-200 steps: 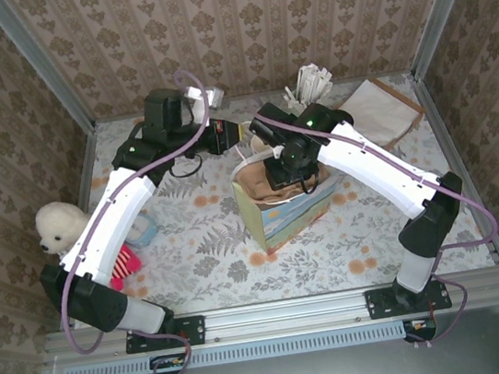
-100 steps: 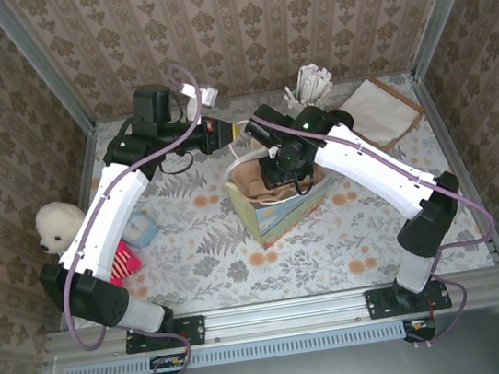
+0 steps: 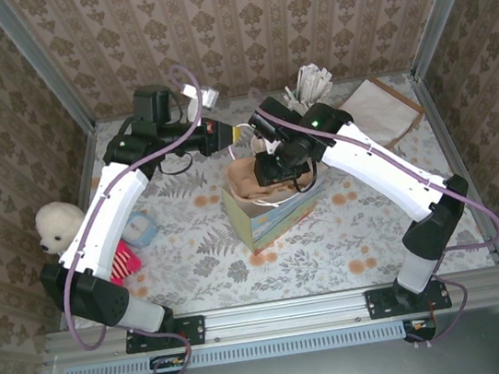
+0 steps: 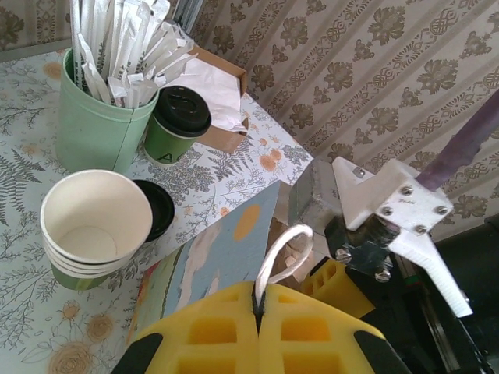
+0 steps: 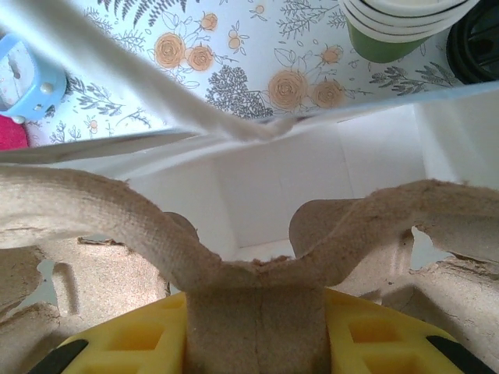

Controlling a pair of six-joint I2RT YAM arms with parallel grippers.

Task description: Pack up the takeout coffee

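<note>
The takeout coffee (image 4: 178,125), a dark-green cup with a black lid, stands on the table beside the pale-green stick holder (image 4: 97,128). My left gripper (image 4: 260,308) is shut on the white rope handle (image 4: 282,253) of the blue printed paper bag (image 3: 264,222) and holds it up. My right gripper (image 5: 253,305) is shut on the centre tab of a brown cardboard cup carrier (image 5: 257,269). That carrier (image 3: 251,182) hangs in the bag's open mouth, over the bag's white inside (image 5: 312,187). The bag's other handle (image 5: 156,93) hangs along the carrier's front side.
A stack of lidless green cups (image 4: 93,226) and a loose black lid (image 4: 154,209) stand near the bag. A brown box of napkins (image 3: 378,108) sits at the back right. A white plush seal (image 3: 55,224) and small toys (image 3: 135,233) lie at the left.
The right gripper has moved left with the carrier, and the bag has shifted left with it. The left arm drew back early on and has since kept hold of the handle.
</note>
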